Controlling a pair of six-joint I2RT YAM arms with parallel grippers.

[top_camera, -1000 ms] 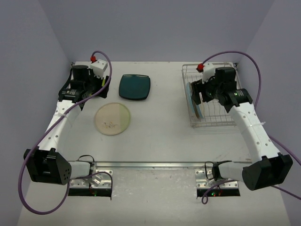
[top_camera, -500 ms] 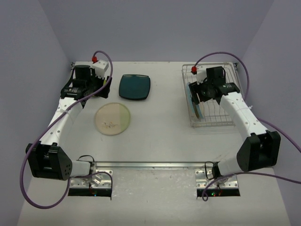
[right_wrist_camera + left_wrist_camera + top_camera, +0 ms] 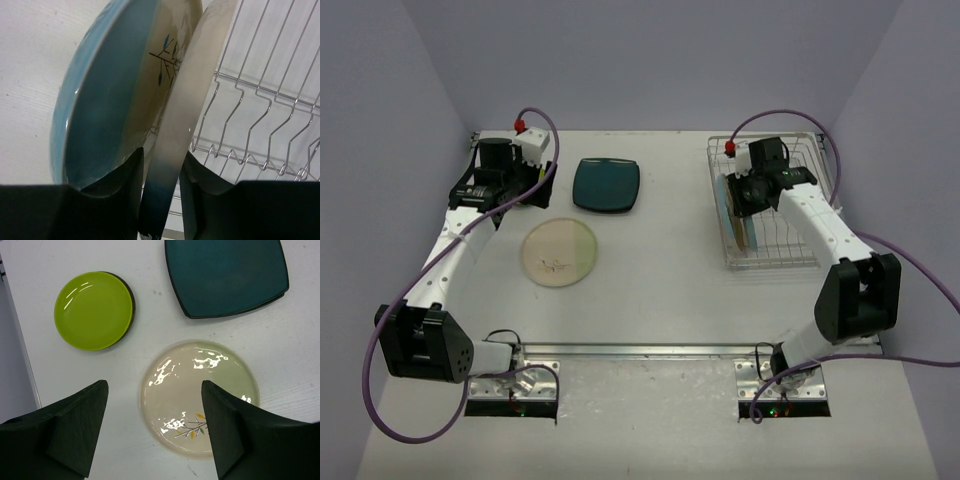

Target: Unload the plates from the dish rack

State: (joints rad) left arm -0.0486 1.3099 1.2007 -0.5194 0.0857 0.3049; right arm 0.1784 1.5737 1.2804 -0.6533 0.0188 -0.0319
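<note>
The silver wire dish rack stands at the far right. Two plates stand upright at its left end: a cream-and-light-blue plate with a leaf sprig and a cream plate seen edge on. My right gripper straddles the cream plate's rim in the right wrist view, with a finger against each face. On the table lie a dark teal rounded-square plate, a round cream plate with a sprig and a small lime-green plate. My left gripper hovers open and empty above them.
The rack's empty divider wires fill the space to the right of the held plate. The booth's walls close in the table at the back and both sides. My left arm runs along the table's left edge.
My right gripper has moved left and down into the rack, onto the cream plate's rim, and its elbow has swung inward. My left arm has barely shifted.
</note>
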